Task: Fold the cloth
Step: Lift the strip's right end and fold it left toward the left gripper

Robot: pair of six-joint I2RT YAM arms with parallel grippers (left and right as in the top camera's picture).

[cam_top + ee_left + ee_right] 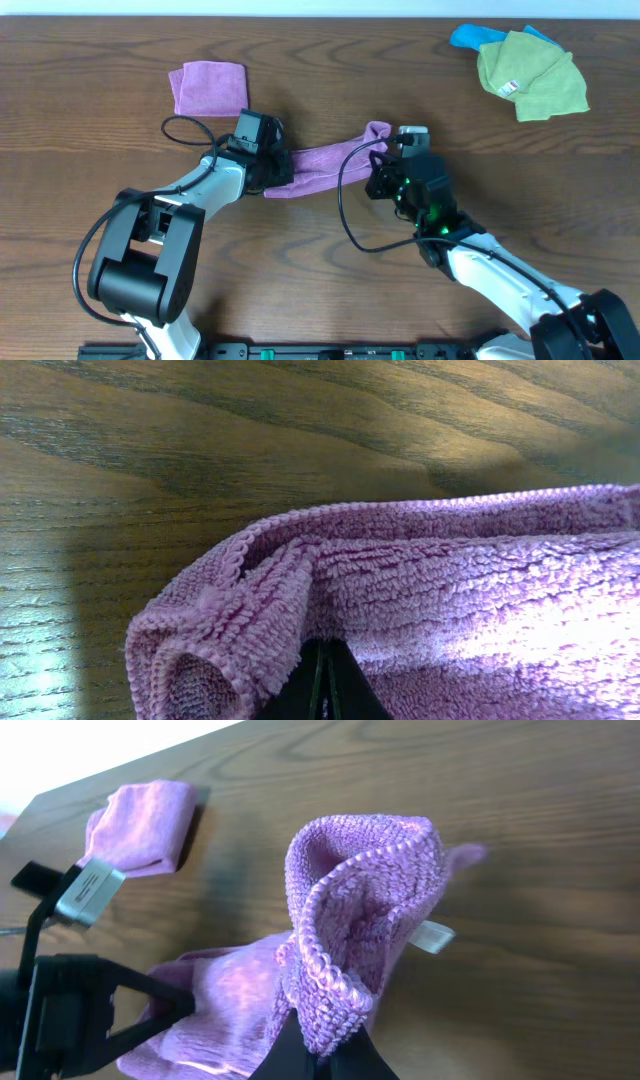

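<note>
The violet-purple cloth (pixel 325 160) is stretched in a band between my two grippers at the table's middle. My left gripper (pixel 275 170) is shut on its left end; the left wrist view shows the bunched hem of the cloth (pixel 400 590) over the closed jaws (pixel 322 685). My right gripper (pixel 380 160) is shut on the right end; in the right wrist view the cloth (pixel 360 910) stands up in a fold above the jaws (pixel 320 1050), with its small white tag (pixel 436 936) at the right edge.
A pinker purple folded square (pixel 208 86) lies at the back left, also in the right wrist view (pixel 140 825). A lime-green cloth (pixel 530 75) over a blue one (pixel 470 37) lies at the back right. The left arm (pixel 60 990) shows in the right wrist view.
</note>
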